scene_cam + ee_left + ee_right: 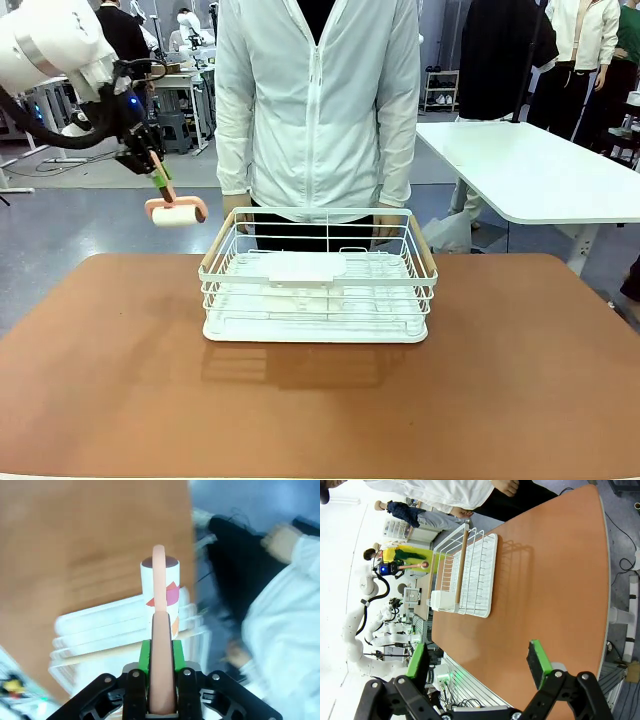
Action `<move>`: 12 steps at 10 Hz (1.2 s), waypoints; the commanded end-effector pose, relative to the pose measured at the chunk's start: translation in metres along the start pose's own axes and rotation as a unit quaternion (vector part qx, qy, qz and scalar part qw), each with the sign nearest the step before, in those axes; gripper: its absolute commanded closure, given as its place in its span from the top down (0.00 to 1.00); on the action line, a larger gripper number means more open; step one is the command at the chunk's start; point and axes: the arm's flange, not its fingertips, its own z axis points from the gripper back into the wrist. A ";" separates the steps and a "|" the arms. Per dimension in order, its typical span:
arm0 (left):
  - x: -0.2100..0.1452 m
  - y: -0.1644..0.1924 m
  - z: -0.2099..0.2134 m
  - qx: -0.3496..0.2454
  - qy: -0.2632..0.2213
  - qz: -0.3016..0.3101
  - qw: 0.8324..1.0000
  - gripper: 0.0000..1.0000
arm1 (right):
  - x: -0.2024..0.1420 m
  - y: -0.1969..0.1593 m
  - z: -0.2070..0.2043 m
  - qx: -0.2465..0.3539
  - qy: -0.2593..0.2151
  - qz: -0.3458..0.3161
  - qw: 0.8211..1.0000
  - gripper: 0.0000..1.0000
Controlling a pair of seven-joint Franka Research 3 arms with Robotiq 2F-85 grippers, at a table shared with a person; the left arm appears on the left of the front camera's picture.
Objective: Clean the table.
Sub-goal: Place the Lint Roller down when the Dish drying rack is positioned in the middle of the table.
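Left gripper (150, 160), which we see clamped on the pink handle of a white lint roller (176, 212), held in the air beyond the far left corner of the large reddish-brown table (110, 370). Right gripper (480, 667), jaws apart, holding nothing, above the table. We note a white wire rack (318, 285) near the table's far edge, with a person (316, 100) in a white jacket behind it.

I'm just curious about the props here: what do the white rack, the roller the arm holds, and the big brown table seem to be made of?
White rack: thin coated metal wire, judging by its slim glossy rods, with wood-coloured side bars. Roller: a pale pink handle, likely plastic, with a white roll, possibly paper. Table: smooth matte reddish-brown top, perhaps laminate; hard to tell.
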 end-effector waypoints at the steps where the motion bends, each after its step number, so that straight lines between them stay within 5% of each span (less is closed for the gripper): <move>1: -0.001 0.005 -0.019 -0.056 -0.128 0.106 0.985 0.19 | -0.001 0.004 0.001 -0.004 0.001 -0.001 1.000 1.00; 4: 0.003 0.010 -0.027 0.003 -0.183 0.063 0.981 0.19 | -0.001 0.004 0.001 -0.004 0.001 -0.001 1.000 1.00; 7: 0.004 0.014 -0.024 0.035 -0.149 0.033 0.988 0.19 | -0.001 0.004 0.001 -0.004 0.001 -0.001 1.000 1.00; 12: 0.009 0.010 -0.034 0.002 -0.175 0.060 0.983 0.19 | -0.001 0.004 0.001 -0.004 0.001 -0.001 1.000 1.00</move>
